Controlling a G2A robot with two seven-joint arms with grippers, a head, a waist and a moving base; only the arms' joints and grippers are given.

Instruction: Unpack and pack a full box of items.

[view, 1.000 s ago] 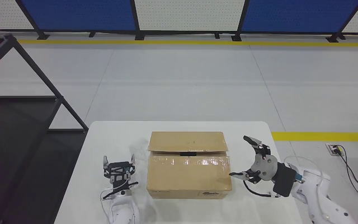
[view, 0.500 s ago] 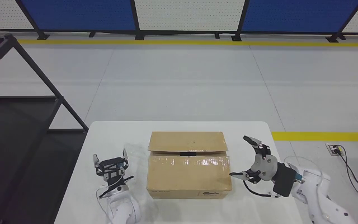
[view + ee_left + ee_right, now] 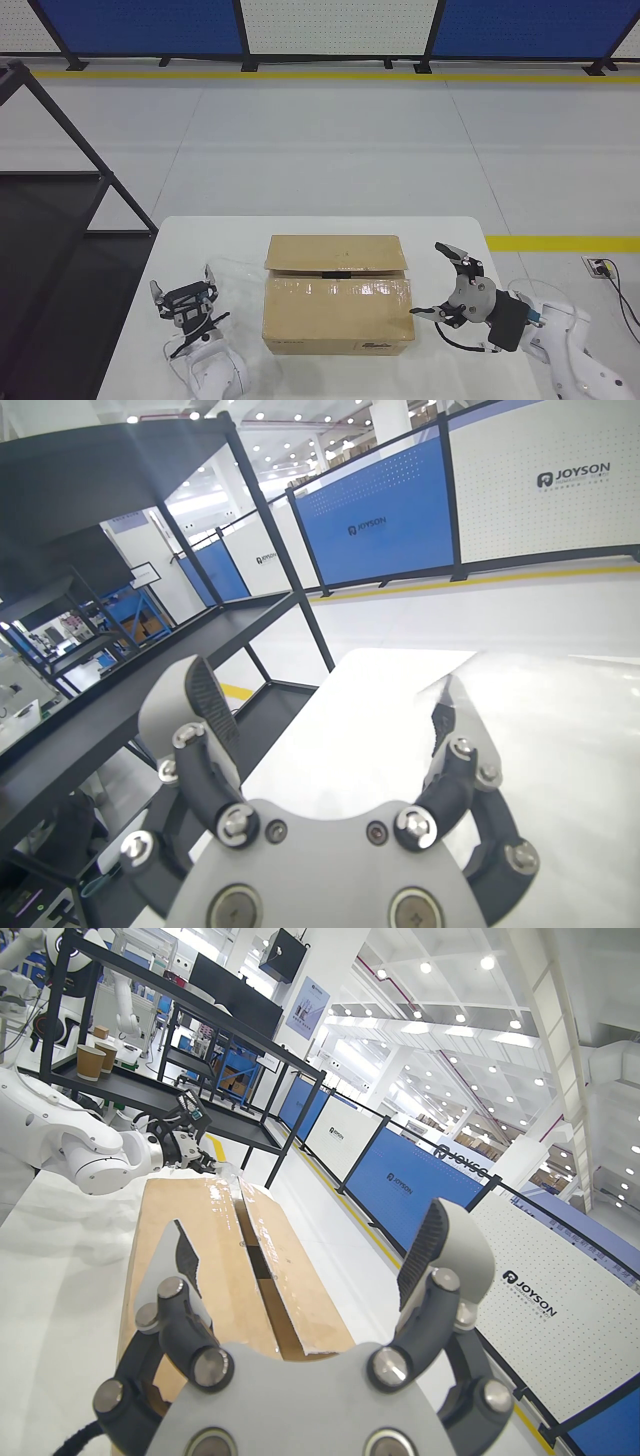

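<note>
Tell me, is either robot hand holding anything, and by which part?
Neither grips anything: the left hand and right hand are both open. A clear tape strip off the box seems stuck to one left fingertip.

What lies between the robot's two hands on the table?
The cardboard box lies between the left hand and the right hand, clearest in the top view.

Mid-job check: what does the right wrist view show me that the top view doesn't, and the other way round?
Right wrist: two paper cups on the black shelf. Top: the table's whole far edge and a floor socket. Both: the closed box, the open right gripper at one end, the left gripper off the other.
</note>
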